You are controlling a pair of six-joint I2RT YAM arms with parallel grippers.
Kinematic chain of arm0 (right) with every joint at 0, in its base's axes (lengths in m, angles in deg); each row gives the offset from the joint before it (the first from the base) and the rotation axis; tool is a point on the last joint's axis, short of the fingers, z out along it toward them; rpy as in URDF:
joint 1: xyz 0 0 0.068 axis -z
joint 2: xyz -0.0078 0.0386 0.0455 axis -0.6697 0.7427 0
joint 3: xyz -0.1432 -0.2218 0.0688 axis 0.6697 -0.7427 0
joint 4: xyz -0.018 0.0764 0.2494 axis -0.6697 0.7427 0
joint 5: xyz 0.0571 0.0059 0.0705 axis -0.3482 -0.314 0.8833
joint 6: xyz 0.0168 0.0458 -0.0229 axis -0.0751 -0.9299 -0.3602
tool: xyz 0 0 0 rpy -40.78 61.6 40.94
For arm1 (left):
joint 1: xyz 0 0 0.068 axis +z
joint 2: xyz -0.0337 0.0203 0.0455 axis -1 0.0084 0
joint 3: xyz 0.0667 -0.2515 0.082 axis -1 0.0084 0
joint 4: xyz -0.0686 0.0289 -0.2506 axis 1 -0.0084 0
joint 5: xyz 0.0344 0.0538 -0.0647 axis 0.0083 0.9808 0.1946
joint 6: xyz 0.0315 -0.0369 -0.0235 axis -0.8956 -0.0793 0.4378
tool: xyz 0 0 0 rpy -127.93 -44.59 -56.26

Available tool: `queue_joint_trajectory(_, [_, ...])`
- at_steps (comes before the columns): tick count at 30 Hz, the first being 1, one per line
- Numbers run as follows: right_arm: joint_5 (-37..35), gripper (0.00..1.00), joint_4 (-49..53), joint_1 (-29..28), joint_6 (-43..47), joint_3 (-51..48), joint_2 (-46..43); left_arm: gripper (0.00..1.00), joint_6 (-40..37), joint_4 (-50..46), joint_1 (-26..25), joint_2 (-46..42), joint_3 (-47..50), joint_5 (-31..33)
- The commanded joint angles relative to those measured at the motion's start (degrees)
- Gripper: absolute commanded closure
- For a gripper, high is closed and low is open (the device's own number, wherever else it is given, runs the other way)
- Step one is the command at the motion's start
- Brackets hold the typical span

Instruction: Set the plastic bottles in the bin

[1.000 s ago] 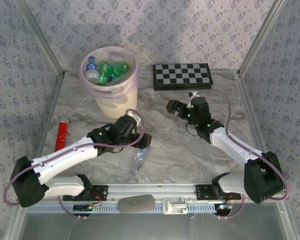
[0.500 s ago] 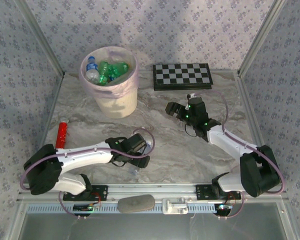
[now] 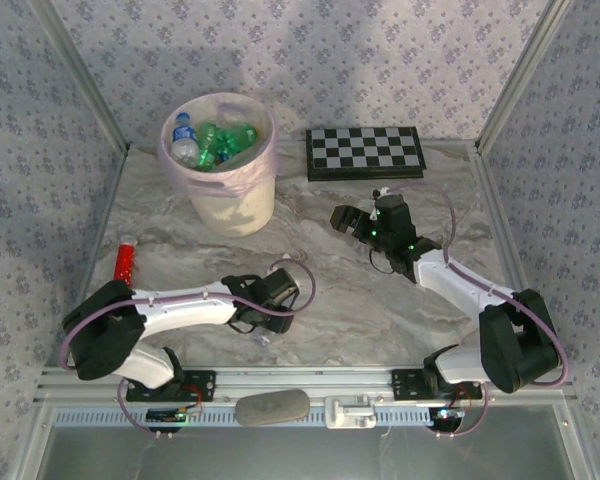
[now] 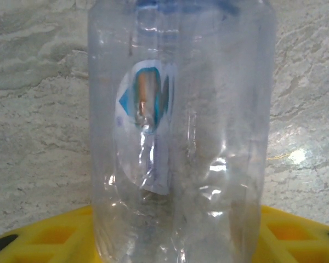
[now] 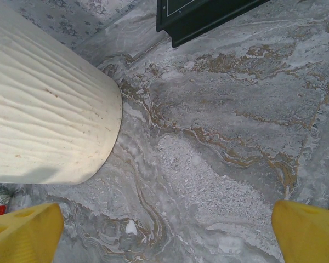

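Bottle (image 4: 181,137) clenched in my left gripper (image 3: 265,322).
Clear, blue-labelled; my right gripper (image 5: 165,233) gapes, bin (image 5: 44,109) ahead-left of it.

A clear plastic bottle (image 4: 181,137) is occupying the middle of the view, running from bottom to top. Its transparent wall is showing creases and bright reflections. A blue, white and orange label (image 4: 148,109) is showing through the wall, left of the bottle's centre line. A blue band (image 4: 186,4) is crossing the bottle at the top of the view. The left gripper (image 4: 178,238) is holding the bottle low down, with its yellow fingers (image 4: 49,238) meeting the wall on both sides. The grey-veined marble table (image 4: 38,109) is lying behind the bottle, with a glare spot to the right.
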Motion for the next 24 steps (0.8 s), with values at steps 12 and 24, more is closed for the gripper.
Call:
queue_joint_trajectory(12, [12.3,0.01,-0.6,1.8,3.8,2.9,-0.4,0.50,-8.5,-3.1,12.4,-13.9,-11.8,5.4])
queue_joint_trajectory(24, [25.4,0.01,-1.8,1.1,10.4,5.9,0.5,0.50,-21.6,4.2,22.2,-15.4,-29.8,4.2])
